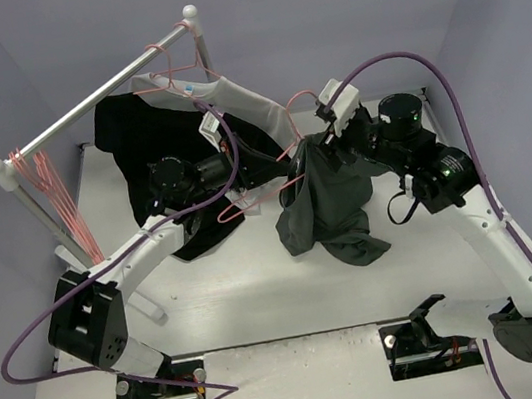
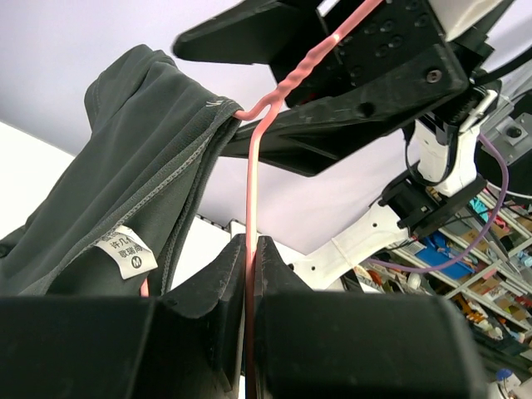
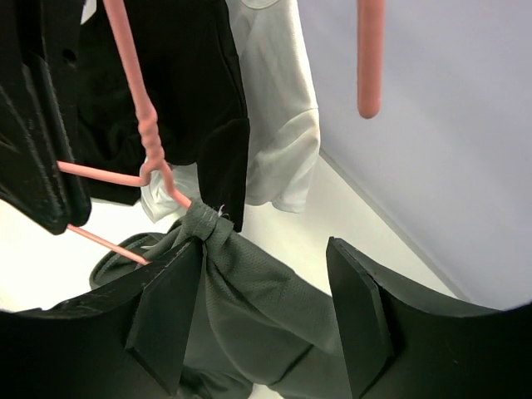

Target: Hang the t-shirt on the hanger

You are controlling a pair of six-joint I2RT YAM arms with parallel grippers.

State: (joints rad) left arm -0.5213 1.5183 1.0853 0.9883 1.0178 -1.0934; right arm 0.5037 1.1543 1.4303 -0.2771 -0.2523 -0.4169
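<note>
On the white table, the left gripper reaches in from the near left. Its two black fingers are pressed together on the thin pink-red wire hanger, pinching one straight run of wire between the pads. Above that grip the wire rises to a twisted neck. To the right the right gripper comes in from the near right, and its fingers stand well spread. The dark grey-green, short-sleeved cloth t-shirt passes through the gap between them. The left-hand finger in the wrist view lies against the cloth or just beside it, and I cannot tell which. The other finger is clear of it, so nothing is clamped there. The t-shirt hangs mid-scene between the two arms. Its neckline is stretched open where the hanger's wires meet below the twisted neck. The rest of the shirt spreads out wide in loose folds, and its lower folds pool on the table. A small white neck label with an M shows inside the collar. Farther back, a black shirt and a pale grey-white shirt hang from a slanting silver rail. A bunch of spare pink hangers hangs at its left end.
</note>
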